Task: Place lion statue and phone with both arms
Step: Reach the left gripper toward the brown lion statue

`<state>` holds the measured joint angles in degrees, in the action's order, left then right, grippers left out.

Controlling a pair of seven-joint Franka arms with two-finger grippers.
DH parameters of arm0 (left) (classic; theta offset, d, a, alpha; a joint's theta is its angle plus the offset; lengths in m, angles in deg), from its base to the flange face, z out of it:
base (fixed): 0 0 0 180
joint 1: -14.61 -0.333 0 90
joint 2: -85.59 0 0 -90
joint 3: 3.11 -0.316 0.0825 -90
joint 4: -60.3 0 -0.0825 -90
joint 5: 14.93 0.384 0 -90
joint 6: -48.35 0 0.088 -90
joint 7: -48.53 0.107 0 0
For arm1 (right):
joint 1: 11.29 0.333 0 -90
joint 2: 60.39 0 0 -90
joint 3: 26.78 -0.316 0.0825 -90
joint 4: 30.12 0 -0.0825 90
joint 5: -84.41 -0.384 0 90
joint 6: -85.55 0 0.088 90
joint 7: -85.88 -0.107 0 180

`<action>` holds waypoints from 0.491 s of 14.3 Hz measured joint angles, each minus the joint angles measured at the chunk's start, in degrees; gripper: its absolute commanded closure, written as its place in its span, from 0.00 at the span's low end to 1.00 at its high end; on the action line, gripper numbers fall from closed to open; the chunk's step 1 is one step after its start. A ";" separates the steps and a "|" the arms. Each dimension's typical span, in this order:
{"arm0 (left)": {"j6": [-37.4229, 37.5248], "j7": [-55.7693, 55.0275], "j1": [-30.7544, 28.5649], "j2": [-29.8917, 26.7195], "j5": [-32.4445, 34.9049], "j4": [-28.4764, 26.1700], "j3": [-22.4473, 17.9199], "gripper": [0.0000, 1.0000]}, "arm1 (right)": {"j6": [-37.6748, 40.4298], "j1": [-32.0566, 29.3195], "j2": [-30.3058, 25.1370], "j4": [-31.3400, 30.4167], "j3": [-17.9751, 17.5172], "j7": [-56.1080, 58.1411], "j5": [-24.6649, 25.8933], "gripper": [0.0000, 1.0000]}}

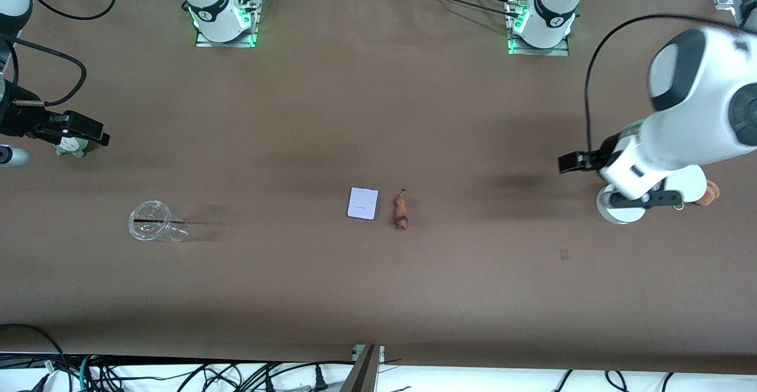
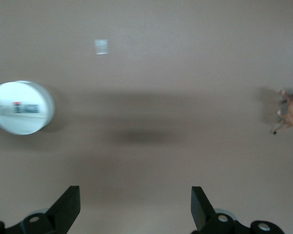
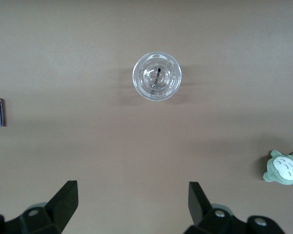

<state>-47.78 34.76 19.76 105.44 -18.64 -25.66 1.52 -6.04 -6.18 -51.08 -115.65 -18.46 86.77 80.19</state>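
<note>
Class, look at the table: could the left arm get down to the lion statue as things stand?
Probably yes. The lion statue lies in the open beside the phone, uncovered, and the left gripper hangs open over bare table.

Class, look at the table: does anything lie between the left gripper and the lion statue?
Nothing visible does. The left gripper, open, hangs near the left arm's end; only bare table separates it from the lion statue, which lies beside the phone.

Two white jointed arms with black joint bands, round bases on metal plates lit by green lights, red button on each base, black cables trailing from the links, left gripper (image 2: 136, 209) and right gripper (image 3: 133, 207) with black wedge-shaped fingers on screwed mounts
</note>
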 measured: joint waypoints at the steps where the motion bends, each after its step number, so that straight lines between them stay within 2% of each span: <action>1: -1.64 -1.92 1.57 1.39 -0.05 -0.02 0.13 0.00 | 0.00 -0.05 0.00 0.00 0.01 0.00 0.00 0.00; 7: -14.43 -18.22 14.69 8.69 -0.08 0.05 0.47 0.00 | 0.00 -0.13 0.01 0.01 0.01 0.00 -0.02 0.00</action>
<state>-62.21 16.53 34.45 114.12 -18.72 -25.61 1.99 -6.04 -6.31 -51.07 -115.64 -18.45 86.77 80.17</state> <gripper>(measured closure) 0.000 0.000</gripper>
